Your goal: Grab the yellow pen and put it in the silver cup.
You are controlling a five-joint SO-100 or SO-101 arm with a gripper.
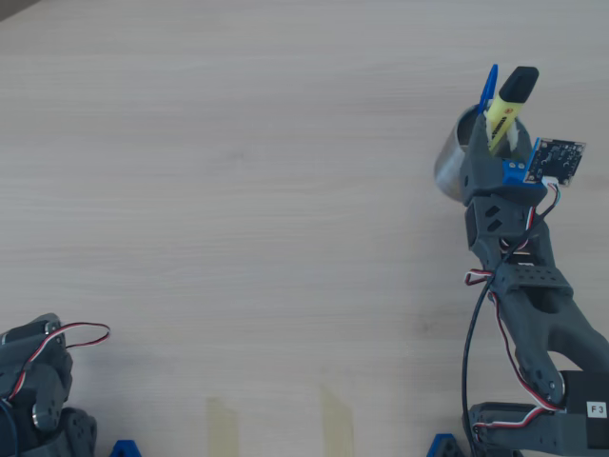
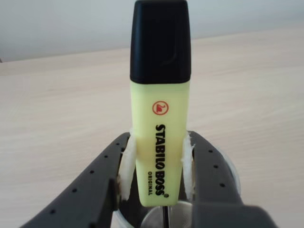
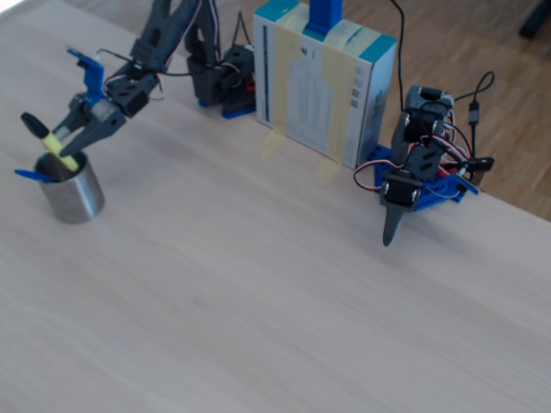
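In the wrist view the gripper [image 2: 159, 173] held the yellow pen [image 2: 160, 118] upright in the middle of the frame, black cap at the top and the dark lettering running down the barrel. The two fingers [image 2: 124, 168] were closed against the lower barrel from either side, their pale pads pressed to the yellow plastic. Directly under the pen's lower end, at the bottom of the frame, the rim of the silver cup [image 2: 228, 166] curved behind the fingers.

In the overhead view the pen [image 1: 505, 107] sat at the upper right of the frame, tilted, with its cap pointing up and to the right and its lower end over the cup's opening [image 1: 452, 157]. The arm [image 1: 519, 286] reached up from the lower right corner. A blue pen [image 1: 488, 88] stuck out of the cup just left of the yellow one.

In the fixed view the cup [image 3: 73, 194] stood on the pale wooden desk [image 3: 258, 284] at the left edge, with the pen [image 3: 50, 138] slanted above it in the gripper [image 3: 71, 148]. A second arm [image 3: 413, 168] rested at the right, and a box [image 3: 323, 82] stood near the top centre.
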